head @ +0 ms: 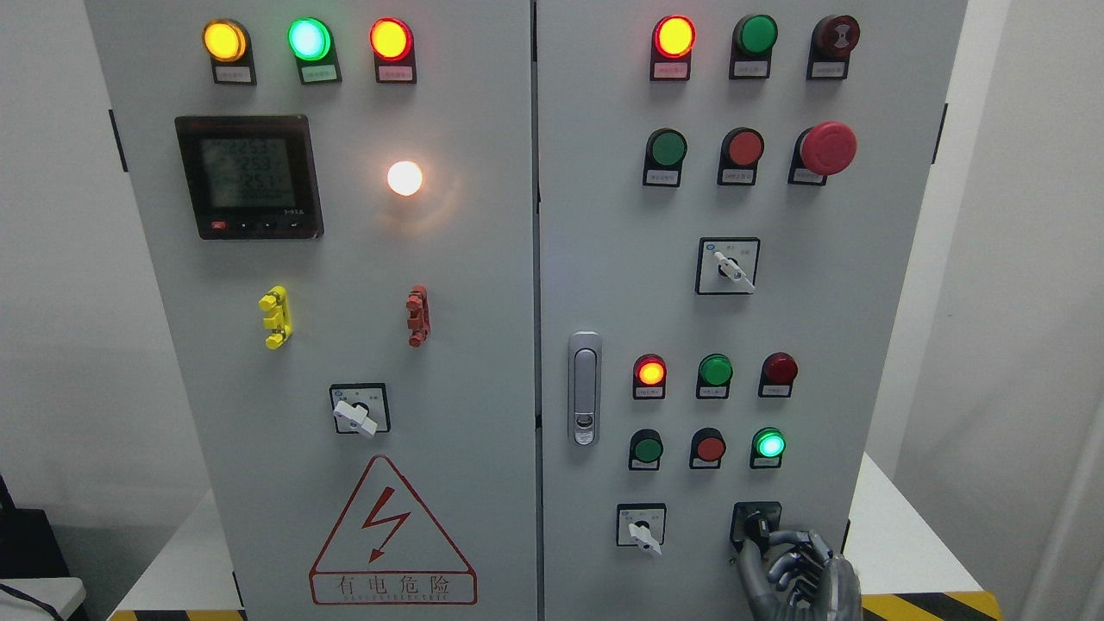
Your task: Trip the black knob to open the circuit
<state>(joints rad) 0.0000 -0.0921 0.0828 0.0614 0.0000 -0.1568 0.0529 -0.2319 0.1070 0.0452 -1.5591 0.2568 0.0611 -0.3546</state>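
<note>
Right hand (798, 573), dark metal with jointed fingers, enters at lower right; fingertips (780, 542) curled against the small black rotary knob (757, 524) on its black square plate, low on the grey cabinet's right door (862, 285). Full clamp: cannot tell. White-handled selector switch (642, 533) just left; lit green lamp (768, 445) above.

Right hand (798, 573) sits at the black knob (756, 524), low right on the cabinet door (604, 216); bare panel to the knob's right up to the door edge, open air past it over the white table (906, 543). Left of the knob a white selector switch (642, 528) sticks out with bare panel between; just above, a row of buttons with a lit green one (768, 445) crowds approach from the top. The door handle (584, 388) projects further left, well apart.
</note>
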